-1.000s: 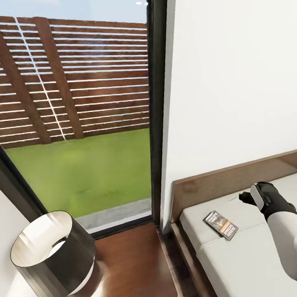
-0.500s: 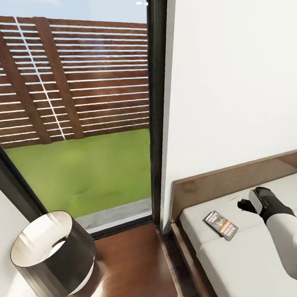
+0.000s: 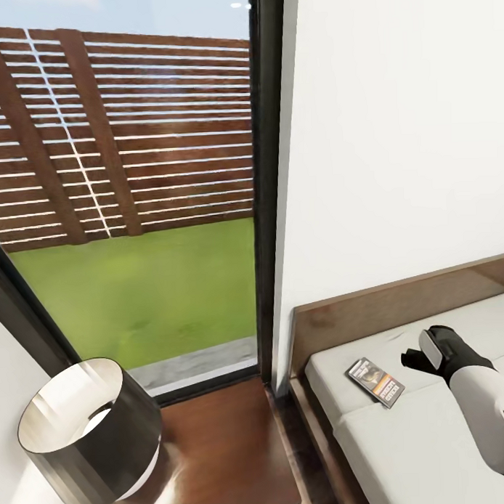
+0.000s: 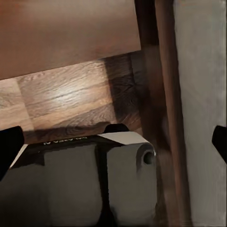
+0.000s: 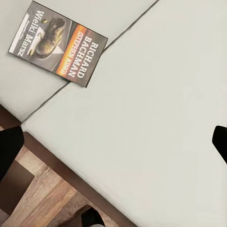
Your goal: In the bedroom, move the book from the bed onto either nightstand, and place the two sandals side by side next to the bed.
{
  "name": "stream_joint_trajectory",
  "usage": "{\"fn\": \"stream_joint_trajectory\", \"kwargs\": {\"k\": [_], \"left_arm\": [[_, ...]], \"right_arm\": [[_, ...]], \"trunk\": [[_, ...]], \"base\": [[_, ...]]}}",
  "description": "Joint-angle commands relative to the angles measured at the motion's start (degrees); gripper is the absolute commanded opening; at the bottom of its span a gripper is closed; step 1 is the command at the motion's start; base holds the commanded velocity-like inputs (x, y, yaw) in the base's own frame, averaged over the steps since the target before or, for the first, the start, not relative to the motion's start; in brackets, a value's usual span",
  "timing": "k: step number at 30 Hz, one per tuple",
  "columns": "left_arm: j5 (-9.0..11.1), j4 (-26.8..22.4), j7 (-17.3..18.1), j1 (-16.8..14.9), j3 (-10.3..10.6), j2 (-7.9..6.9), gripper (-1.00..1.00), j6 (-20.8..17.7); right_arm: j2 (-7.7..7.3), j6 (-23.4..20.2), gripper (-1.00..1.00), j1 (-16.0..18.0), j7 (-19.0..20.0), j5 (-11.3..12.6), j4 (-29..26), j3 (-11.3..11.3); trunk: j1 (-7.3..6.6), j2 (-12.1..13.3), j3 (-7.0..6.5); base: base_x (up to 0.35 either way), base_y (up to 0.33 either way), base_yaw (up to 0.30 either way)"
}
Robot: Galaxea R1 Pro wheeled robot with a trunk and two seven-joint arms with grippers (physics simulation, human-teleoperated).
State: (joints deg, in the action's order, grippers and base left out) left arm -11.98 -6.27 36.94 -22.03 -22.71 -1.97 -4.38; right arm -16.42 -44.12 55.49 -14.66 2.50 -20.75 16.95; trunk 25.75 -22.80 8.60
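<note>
The book [image 3: 375,382], a thin dark paperback with an orange band, lies flat on the white mattress of the bed [image 3: 433,449] close to the headboard [image 3: 370,313]. In the right wrist view the book [image 5: 56,45] lies ahead of my right gripper [image 5: 113,146], whose fingertips [image 5: 9,151] stand wide apart over bare mattress. In the head view that open right gripper [image 3: 412,359] hovers just right of the book, not touching it. My left gripper [image 4: 113,144] is open too, low beside the bed frame [image 4: 156,71]. The sandals are out of view.
The glossy reddish nightstand [image 3: 222,442] stands left of the bed and carries a dark drum lamp [image 3: 87,432]. Behind it is the tall dark-framed window [image 3: 268,186] onto grass and a slatted fence. Wood-plank floor [image 4: 71,104] lies under the left gripper.
My right gripper has sunk a little and edged left toward the book. The book, the lamp and the camera have stayed put.
</note>
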Motion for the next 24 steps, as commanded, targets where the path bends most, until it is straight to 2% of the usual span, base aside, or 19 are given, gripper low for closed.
{"fn": "stream_joint_trajectory", "kwargs": {"k": [1,3,4,5,6,8,9,11,12,14,19,20,22,23,24], "left_arm": [[-0.41,-0.64,7.83,-0.03,0.04,-0.15,1.0,-0.46],[-0.41,-2.93,17.49,-0.03,0.7,-0.22,1.0,-0.54],[-0.41,-3.81,19.52,-0.03,0.87,-0.19,1.0,-0.57],[-0.42,-6.85,24.39,-0.03,1.34,0.01,1.0,-0.83],[-0.38,-8.94,26.65,-0.03,1.7,0.28,1.0,-1.14],[-0.35,-13.29,29.49,-0.06,2.16,1.9,1.0,-3.53],[-0.36,-14.35,29.92,-0.07,2.22,2.37,1.0,-4.44],[-0.4,-19.07,30.92,-0.1,2.54,4.72,1.0,-9.02],[-0.4,-20.34,31.06,-0.1,2.71,5.29,1.0,-10.19],[-0.37,-25.24,31.4,-0.11,3.92,6.91,1.0,-14.15],[-0.15,-33.32,31.71,-0.13,8.66,8.4,1.0,-19.73],[-0.13,-34.1,31.73,-0.15,9.02,8.62,1.0,-20.36],[-0.09,-38.77,31.77,-0.18,10.09,9.79,1.0,-24.21],[0.01,-42.95,31.82,-0.2,10.84,10.26,1.0,-27.88],[0.05,-43.95,31.85,-0.2,11.21,10.32,1.0,-28.78]], "right_arm": [[0.01,-0.17,1.0,0.05,-0.3,0.18,-0.07,0.21],[0.01,-0.17,1.0,0.05,-0.29,0.1,-0.13,0.24],[0.01,-0.17,1.0,0.05,-0.28,0.09,-0.16,0.24],[0.01,-0.18,1.0,0.05,-0.25,0.07,-0.2,0.23],[0.01,-0.18,1.0,0.05,-0.23,0.06,-0.22,0.23],[0.0,-0.14,1.0,0.05,-0.21,0.06,-0.24,0.21],[0.01,-0.13,1.0,0.05,-0.19,0.06,-0.24,0.2],[0.0,-0.05,1.0,0.05,-0.14,0.05,-0.25,0.2],[0.0,-0.02,1.0,0.05,-0.13,0.05,-0.25,0.19],[-0.01,0.08,1.0,0.05,-0.11,0.05,-0.25,0.19],[0.02,0.19,1.0,0.05,-0.1,0.05,-0.3,0.19],[0.03,0.19,1.0,0.05,-0.1,0.05,-0.33,0.19],[0.04,0.18,1.0,0.05,-0.1,0.05,-0.45,0.19],[0.01,0.18,1.0,0.04,-0.1,0.05,-0.52,0.2],[0.0,0.18,1.0,0.04,-0.1,0.05,-0.52,0.2]], "trunk": [[0.03,-0.12,0.12],[0.03,-0.12,0.12],[0.03,-0.12,0.12],[0.03,-0.12,0.12],[0.03,-0.12,0.12],[0.03,-0.12,0.12],[0.03,-0.12,0.12],[0.03,-0.12,0.12],[0.03,-0.12,0.12],[0.03,-0.12,0.12],[0.03,-0.12,0.12],[0.03,-0.12,0.12],[0.03,-0.12,0.12],[0.03,-0.12,0.12],[0.03,-0.12,0.12]], "base": [[0.0,0.0,0.0],[0.0,0.0,0.0],[0.0,0.0,0.0],[0.0,0.0,0.0],[0.0,0.0,0.0],[0.0,0.0,0.0],[0.0,0.0,0.0],[0.0,0.0,0.0],[0.0,0.0,0.0],[0.0,0.0,0.0],[0.0,0.0,0.0],[0.0,0.0,0.0],[0.0,0.0,0.0],[0.0,0.0,0.0],[0.0,0.0,0.0]]}}
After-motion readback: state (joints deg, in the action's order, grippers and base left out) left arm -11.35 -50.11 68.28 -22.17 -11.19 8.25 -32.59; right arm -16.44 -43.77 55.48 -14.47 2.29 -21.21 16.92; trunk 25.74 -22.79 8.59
